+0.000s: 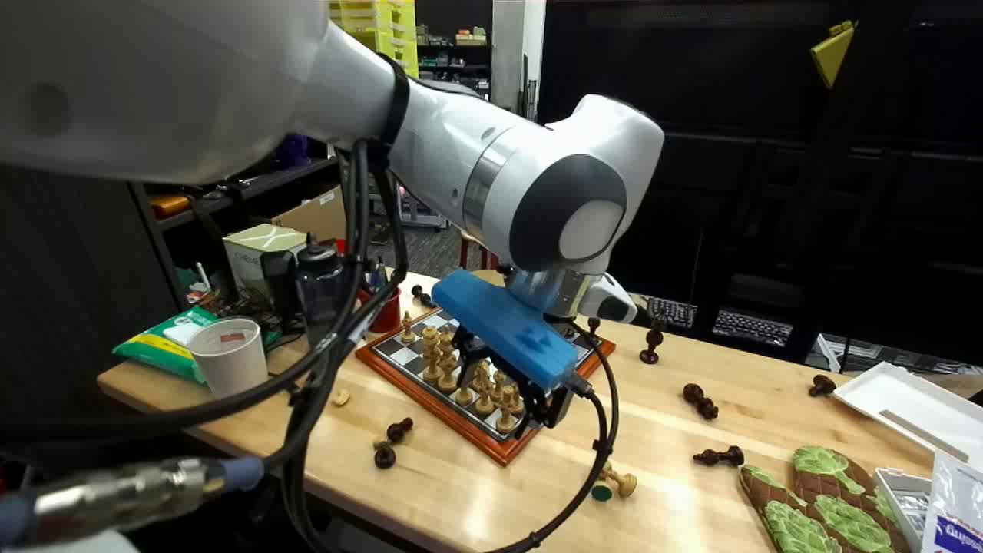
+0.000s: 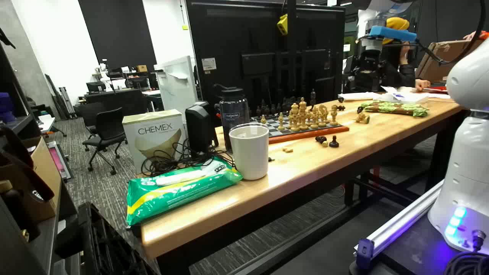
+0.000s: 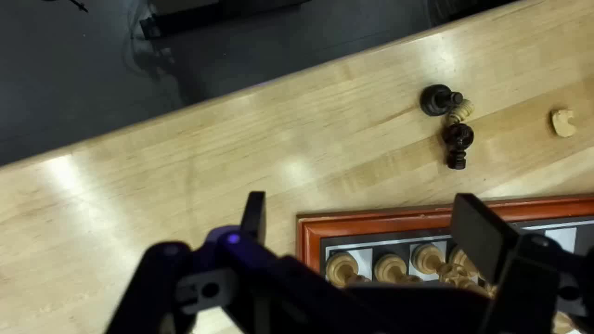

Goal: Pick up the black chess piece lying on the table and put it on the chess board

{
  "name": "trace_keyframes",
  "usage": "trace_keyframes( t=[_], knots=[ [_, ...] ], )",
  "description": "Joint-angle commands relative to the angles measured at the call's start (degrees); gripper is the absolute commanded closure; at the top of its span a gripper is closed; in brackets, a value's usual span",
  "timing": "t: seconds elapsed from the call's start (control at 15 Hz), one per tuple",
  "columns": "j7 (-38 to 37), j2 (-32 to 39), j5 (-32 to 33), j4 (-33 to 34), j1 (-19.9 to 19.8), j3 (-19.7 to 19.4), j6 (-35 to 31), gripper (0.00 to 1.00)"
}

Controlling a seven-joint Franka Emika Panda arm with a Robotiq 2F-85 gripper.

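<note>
The chess board, with its reddish-brown frame (image 1: 491, 449), bears several light and dark pieces; its frame also shows in the wrist view (image 3: 371, 223). Several black chess pieces are on the table off the board. One lying black chess piece (image 1: 399, 430) is close to another black piece (image 1: 384, 455); both show in the wrist view, the lying one (image 3: 458, 141) and the upright-looking one (image 3: 436, 99). Other black pieces (image 1: 700, 401) (image 1: 719, 456) lie on the opposite side of the board. My gripper (image 3: 362, 206) is open and empty above a board corner, over light pieces (image 3: 341, 269).
A light piece (image 1: 617, 481) lies near the board. A small light fragment (image 1: 341, 396) lies on the table. A white cup (image 1: 228, 357), green packet (image 2: 179, 189), dark bottle (image 2: 232, 110) and red cup (image 1: 388, 313) stand near one end. A leafy-patterned mitt (image 1: 822, 491) and white tray (image 1: 883, 392) lie at the other.
</note>
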State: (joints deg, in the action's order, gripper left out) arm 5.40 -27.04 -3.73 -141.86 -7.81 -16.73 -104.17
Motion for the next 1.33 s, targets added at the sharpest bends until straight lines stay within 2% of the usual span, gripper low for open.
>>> trace_keyframes(
  t=[0.0, 0.13, 0.33, 1.0, 1.2, 1.27],
  knots=[
    [0.6, 0.2, -0.6, 0.1, -1.5, 1.3, 0.1, 0.0],
    [0.6, 0.2, -0.6, 0.1, -1.5, 1.4, 0.1, 0.0],
    [0.5, 4.4, 0.4, 2.6, -2.3, 0.8, -1.8, 0.0],
    [-1.6, 23.1, -0.8, 14.9, -6.5, -1.4, -20.0, 0.0],
    [-3.3, 28.7, -2.7, 19.1, -8.2, -2.3, -23.0, 0.0],
    [-2.3, 30.1, -4.0, 20.7, -8.6, -2.3, -21.6, 0.0]
  ],
)
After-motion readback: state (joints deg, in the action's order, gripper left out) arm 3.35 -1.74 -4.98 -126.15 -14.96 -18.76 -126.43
